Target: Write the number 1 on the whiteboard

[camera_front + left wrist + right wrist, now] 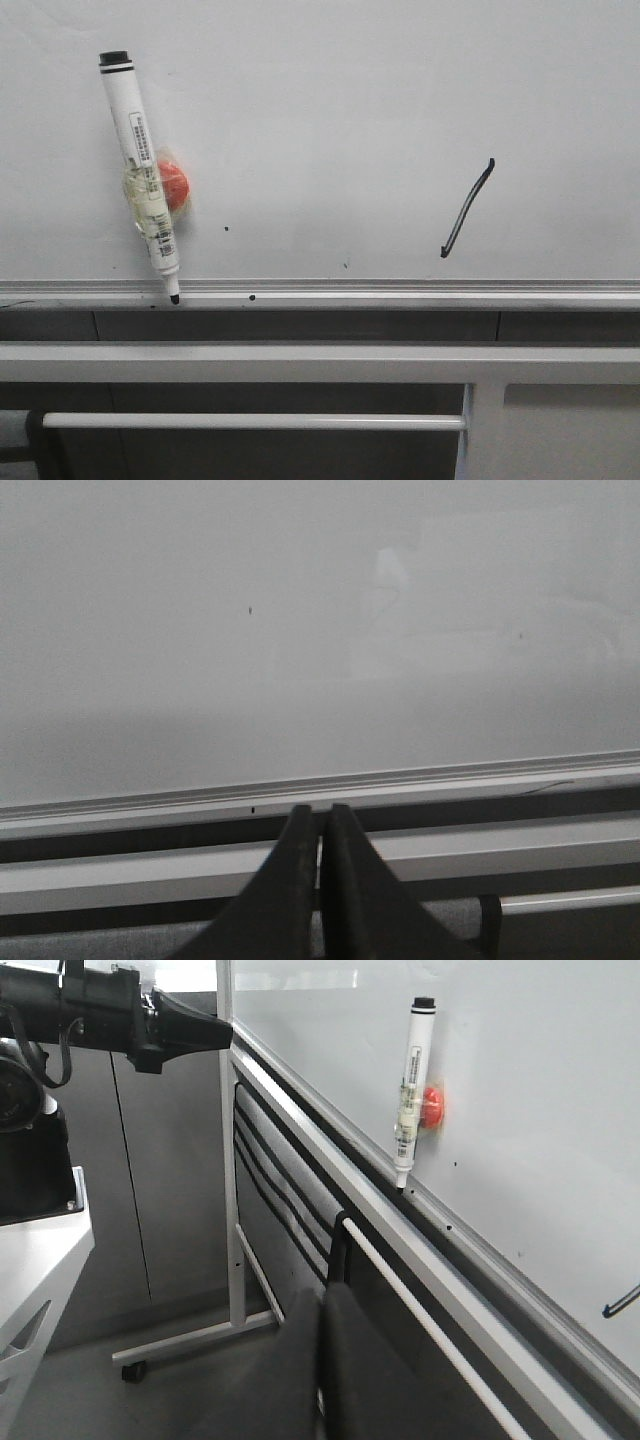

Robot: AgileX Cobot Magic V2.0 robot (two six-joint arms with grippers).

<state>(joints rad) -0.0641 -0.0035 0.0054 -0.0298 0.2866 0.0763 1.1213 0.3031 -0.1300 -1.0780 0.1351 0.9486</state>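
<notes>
- The number 1 (467,207) already sits on the whiteboard (330,110), a slanted stroke right of centre, well apart from the marker (141,170).
- Your left gripper (321,825) and right gripper (320,1310) are both pressed together, holding nothing, below the ledge (400,292).
- The marker stands nearly upright, tip on the ledge, nearer your left arm.

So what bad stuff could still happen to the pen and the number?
The marker stands tip-down on the ledge, uncapped, stuck by an orange magnet; a bump might knock it off or smear ink there. The number 1 may still be wet, so anything brushing the whiteboard could smudge it. Both the left pincer and right pincer are shut.
</notes>
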